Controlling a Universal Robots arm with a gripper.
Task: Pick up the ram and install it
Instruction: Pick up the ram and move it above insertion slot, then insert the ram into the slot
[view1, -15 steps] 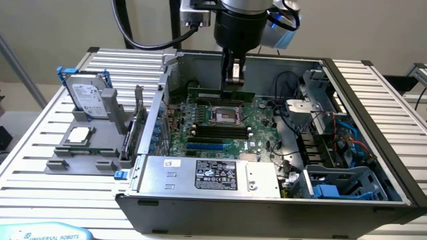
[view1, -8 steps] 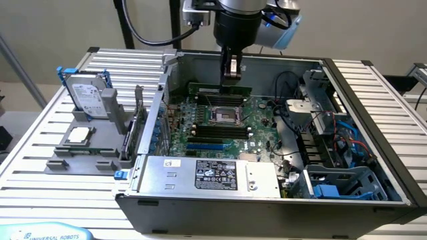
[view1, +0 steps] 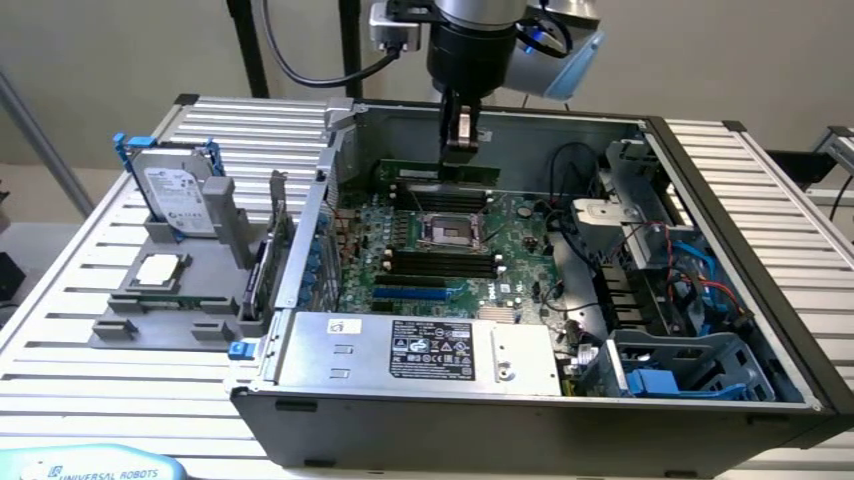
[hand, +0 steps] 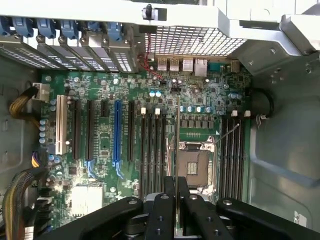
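Over the open case's (view1: 534, 425) motherboard (view1: 523, 238), the hand (view1: 458, 152) hangs clamped on the ram (view1: 411, 168).

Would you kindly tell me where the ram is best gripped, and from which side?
I'd pinch its two flat faces at mid-length near the top long edge, coming straight down from above. The ram stands on edge, thin and long, so a centred hold should balance it and leave the lower edge free. The tool holds it that way over the motherboard.
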